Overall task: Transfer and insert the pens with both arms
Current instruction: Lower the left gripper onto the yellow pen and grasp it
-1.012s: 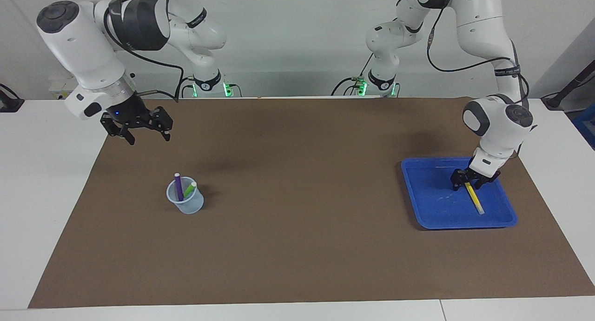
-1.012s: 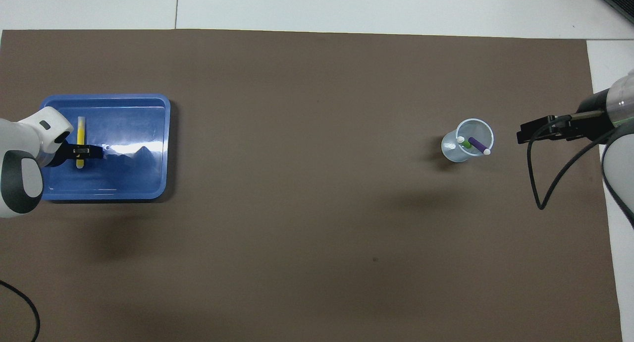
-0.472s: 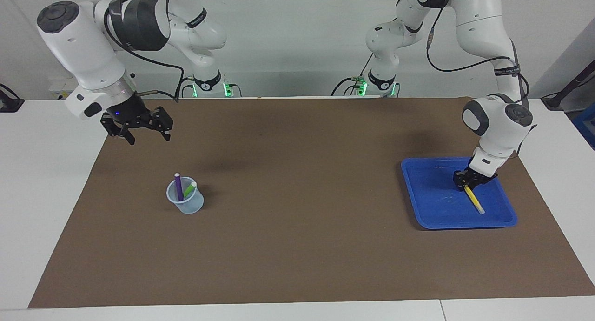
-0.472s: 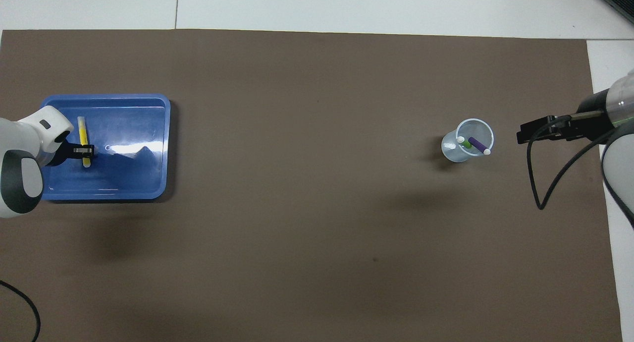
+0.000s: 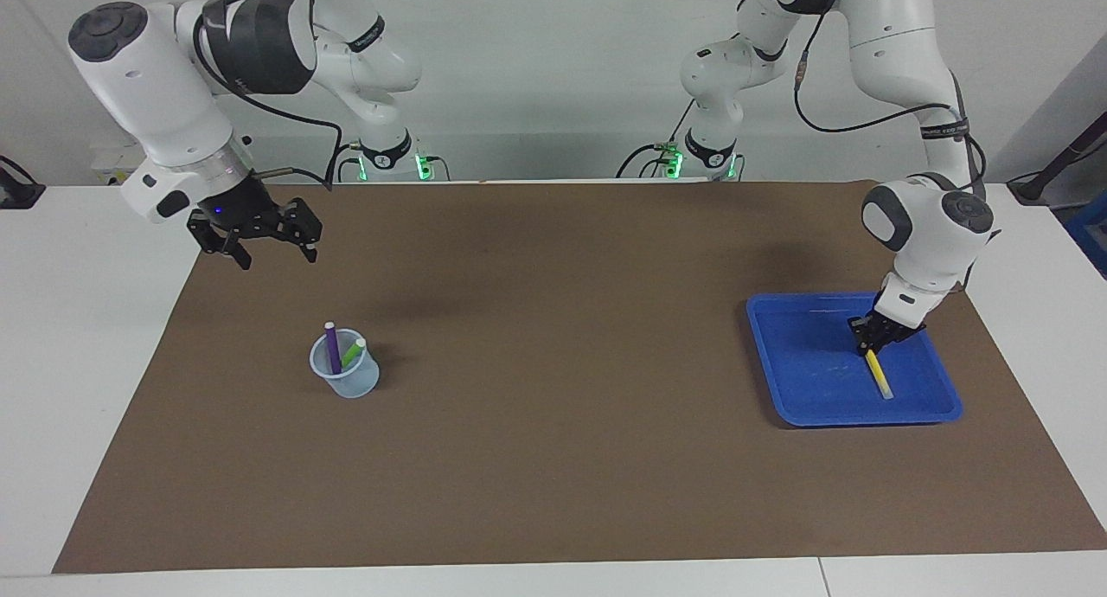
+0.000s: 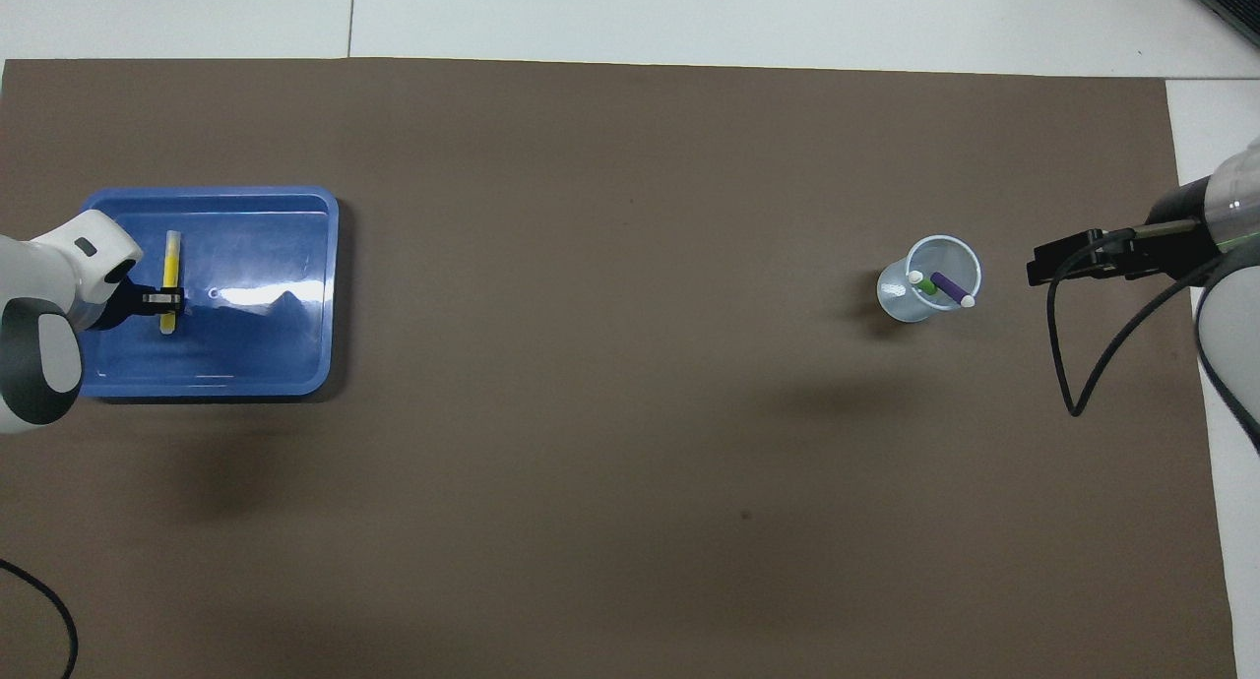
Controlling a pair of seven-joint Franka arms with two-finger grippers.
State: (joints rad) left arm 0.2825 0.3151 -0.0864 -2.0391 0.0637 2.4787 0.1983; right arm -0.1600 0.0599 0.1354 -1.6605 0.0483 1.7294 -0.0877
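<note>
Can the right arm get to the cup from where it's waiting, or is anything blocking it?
Probably yes. The right gripper hangs open above the mat near the cup, with only bare mat between. The purple pen and green pen stand inside, leaving room.

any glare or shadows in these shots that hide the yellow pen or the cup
Overhead view: a white glare streak crosses the blue tray's floor beside the yellow pen, not over it; soft arm shadows lie on the brown mat, away from the cup. Facing view: even light, the cup casts only a faint shadow and the pen stays plain.
</note>
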